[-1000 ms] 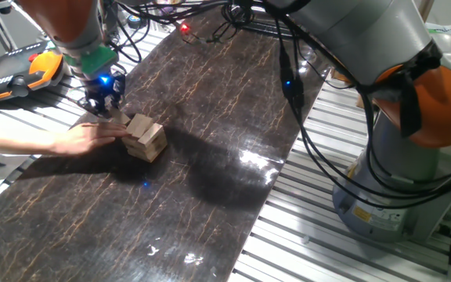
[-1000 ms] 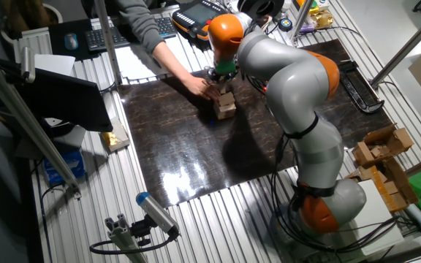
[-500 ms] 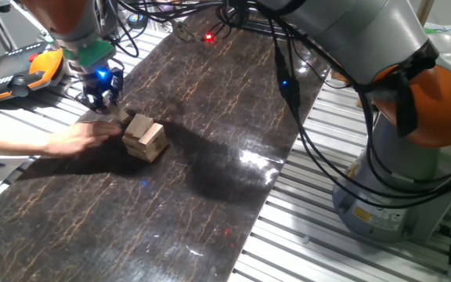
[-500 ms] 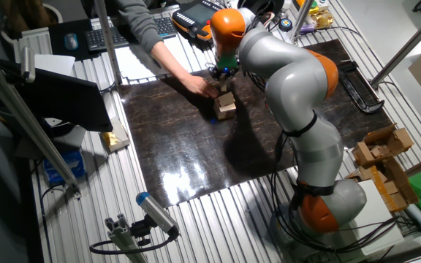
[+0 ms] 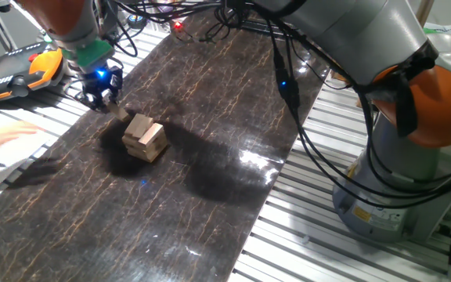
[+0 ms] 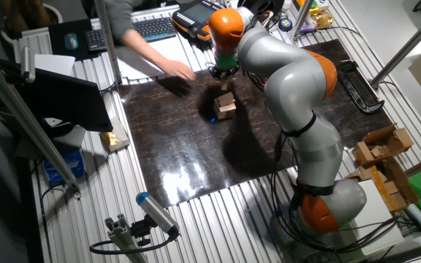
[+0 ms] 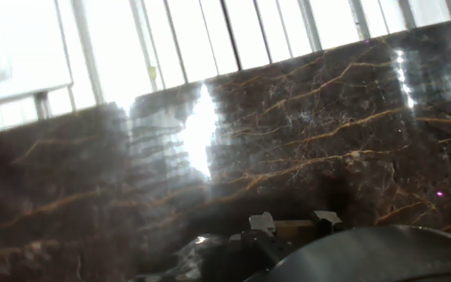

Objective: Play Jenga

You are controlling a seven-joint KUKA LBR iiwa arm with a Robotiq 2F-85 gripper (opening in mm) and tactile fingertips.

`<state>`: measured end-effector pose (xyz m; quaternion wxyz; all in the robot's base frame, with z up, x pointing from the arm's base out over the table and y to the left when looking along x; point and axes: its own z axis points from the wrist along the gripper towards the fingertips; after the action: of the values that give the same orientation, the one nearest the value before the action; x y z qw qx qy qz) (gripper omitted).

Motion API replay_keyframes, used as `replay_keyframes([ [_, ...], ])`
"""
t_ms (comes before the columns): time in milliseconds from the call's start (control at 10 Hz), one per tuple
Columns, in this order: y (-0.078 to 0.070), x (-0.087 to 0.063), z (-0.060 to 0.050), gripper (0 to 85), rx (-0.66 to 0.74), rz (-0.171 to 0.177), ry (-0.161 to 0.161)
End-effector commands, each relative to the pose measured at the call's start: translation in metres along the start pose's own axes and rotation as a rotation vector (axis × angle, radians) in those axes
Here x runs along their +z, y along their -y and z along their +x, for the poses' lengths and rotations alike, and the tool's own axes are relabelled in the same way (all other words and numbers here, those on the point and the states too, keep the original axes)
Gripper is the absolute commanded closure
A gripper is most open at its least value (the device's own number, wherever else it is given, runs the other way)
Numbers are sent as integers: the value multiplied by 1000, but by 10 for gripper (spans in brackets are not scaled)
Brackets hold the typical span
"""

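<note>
The Jenga stack (image 5: 145,137) of pale tan blocks stands on the dark marbled tabletop (image 5: 225,102), and it also shows in the other fixed view (image 6: 225,106). My gripper (image 5: 102,100) hangs just up-left of the stack, close to the table. It also shows in the other fixed view (image 6: 221,75). A single tan block (image 5: 121,114) sticks out between its tips and the stack. In the hand view the gripper (image 7: 294,222) has its pale fingertips (image 7: 261,222) closed on a tan block (image 7: 294,229), with the stack out of view.
A person's hand (image 5: 6,137) lies at the table's left edge, also visible in the other fixed view (image 6: 177,70). An orange-and-black pendant (image 5: 22,70) lies behind my gripper. The arm's base (image 5: 398,188) stands at the right. Slatted aluminium surrounds the tabletop.
The person's hand has let go of the stack and drawn back to the left edge. My gripper has shifted slightly up and away from the stack.
</note>
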<state>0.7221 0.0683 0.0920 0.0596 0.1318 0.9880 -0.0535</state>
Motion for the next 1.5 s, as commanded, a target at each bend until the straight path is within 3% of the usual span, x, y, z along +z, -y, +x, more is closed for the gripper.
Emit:
replay_keyframes([
  [0, -1, 1, -1, 537, 32, -8, 4],
  [300, -2, 2, -2, 530, 117, -14, 27],
  [500, 0, 5, -9, 537, 168, -17, 49],
  [700, 0, 7, -12, 523, 199, -33, 43],
  [900, 0, 7, -12, 437, 201, -30, 60],
  [1100, 1, 8, -14, 273, 194, -38, 69],
  [1200, 2, 6, -14, 263, 165, -70, 62],
  [1300, 2, -1, -12, 310, 122, -96, 32],
  [1400, 3, -11, -6, 390, 60, -106, -19],
])
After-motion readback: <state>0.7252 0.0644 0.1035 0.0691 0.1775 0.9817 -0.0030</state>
